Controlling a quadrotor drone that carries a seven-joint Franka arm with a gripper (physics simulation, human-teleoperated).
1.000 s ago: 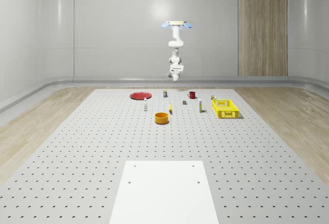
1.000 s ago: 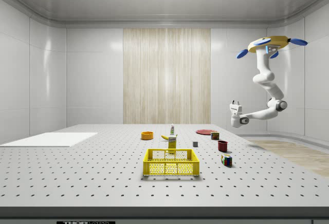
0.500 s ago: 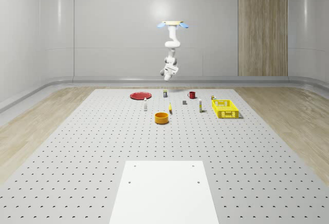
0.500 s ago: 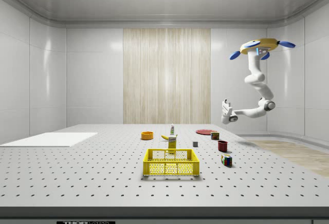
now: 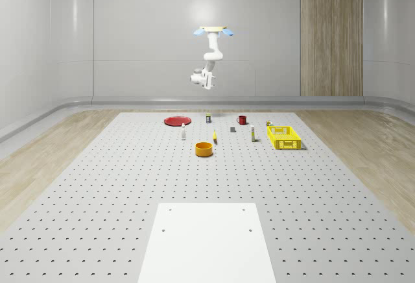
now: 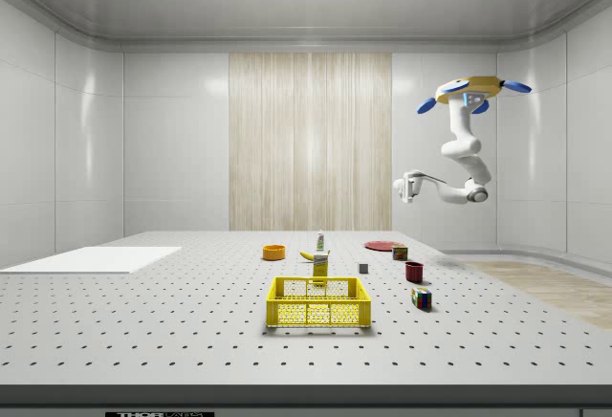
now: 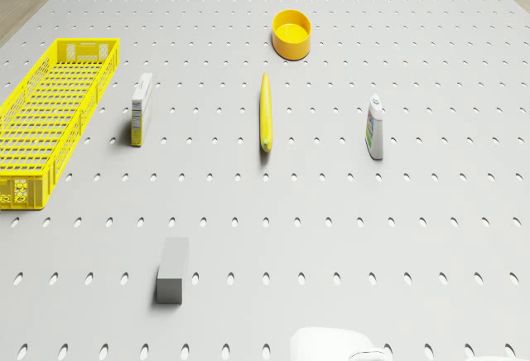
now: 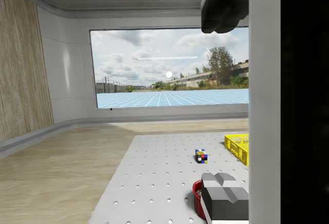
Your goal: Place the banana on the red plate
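Banana (image 7: 265,113), slim, smooth and yellow, lay flat on the grey perforated table (image 5: 117,185), its long axis running straight toward the round orange bowl (image 7: 291,33) just beyond its tip. My pincer (image 6: 402,187) hung high in the air, well above and behind the fruit, aimed sideways across the room rather than down at it, its dark fingers (image 8: 224,5) spread wide and holding nothing. My drone (image 5: 213,31) hovered over the table's far end, near the flat red plate (image 5: 176,121), a shallow glossy disc well apart from the fruit. By my reckoning, the reach had to go down and forward, jaws closing across the fruit's narrow width.
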